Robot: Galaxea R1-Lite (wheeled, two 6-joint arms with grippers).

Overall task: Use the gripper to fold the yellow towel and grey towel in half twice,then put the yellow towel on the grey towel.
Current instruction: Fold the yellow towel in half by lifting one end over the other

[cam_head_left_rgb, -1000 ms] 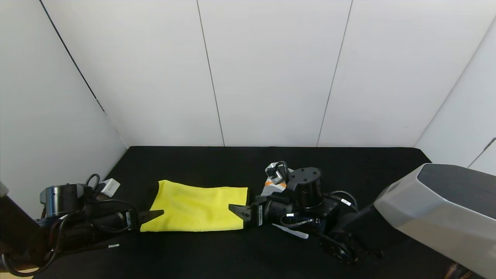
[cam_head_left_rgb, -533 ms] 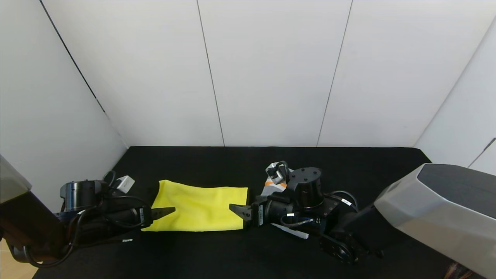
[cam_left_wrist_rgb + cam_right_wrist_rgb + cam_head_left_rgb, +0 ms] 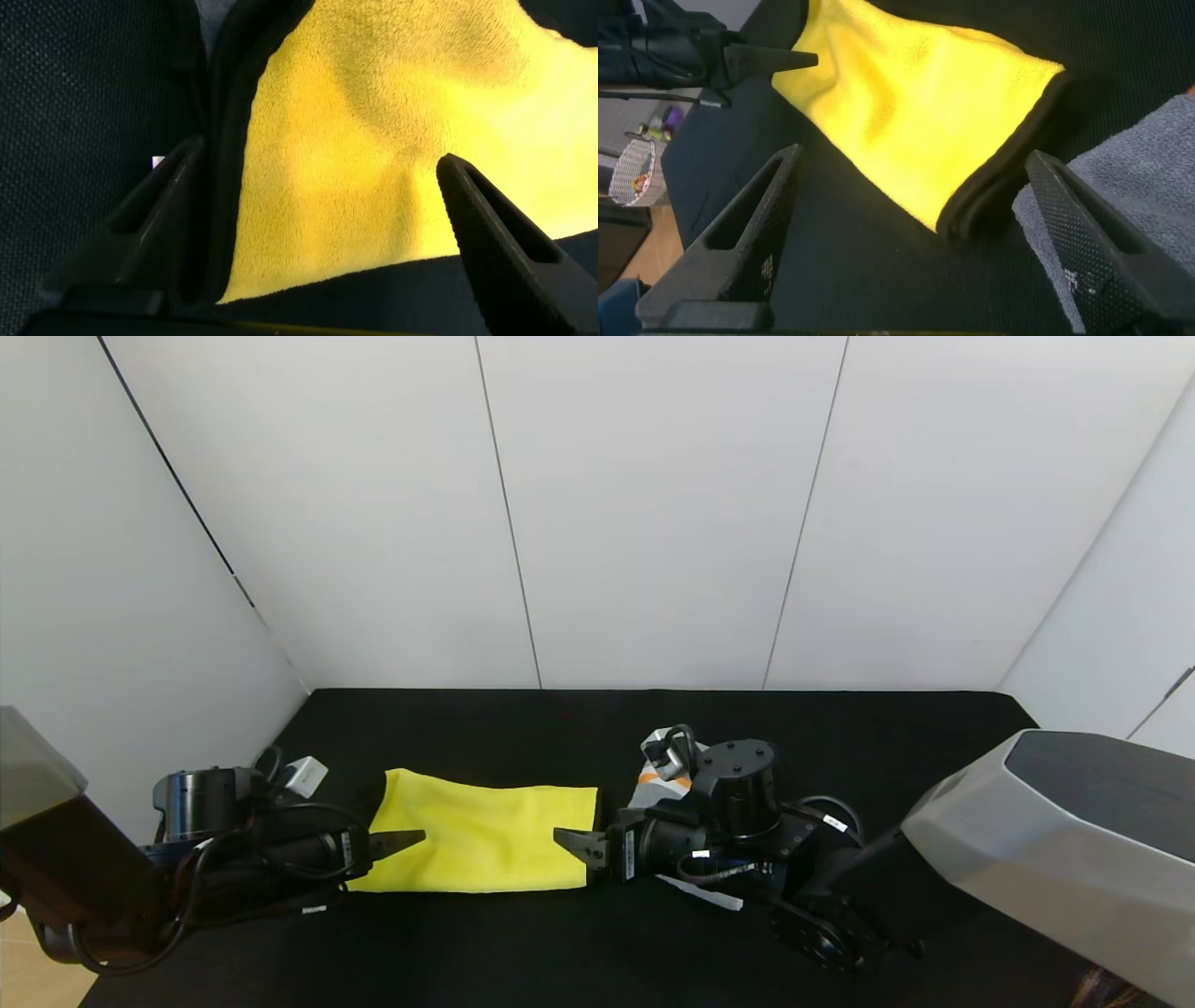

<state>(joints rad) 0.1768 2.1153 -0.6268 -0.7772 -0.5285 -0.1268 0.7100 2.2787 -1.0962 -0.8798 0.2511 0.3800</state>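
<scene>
Soft cloth on a matt black table

The yellow towel (image 3: 481,838) is fluffy microfibre with dark trim; the grey towel (image 3: 1134,187) is looped terry (rougher). The tabletop (image 3: 597,952) looks like matt woven fabric; gripper fingers (image 3: 1083,245) are dimpled black plastic.

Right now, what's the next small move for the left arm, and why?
Probably lower and close the left gripper on the yellow towel: its open jaws straddle that towel's left edge, and the towel looks folded only once.
</scene>
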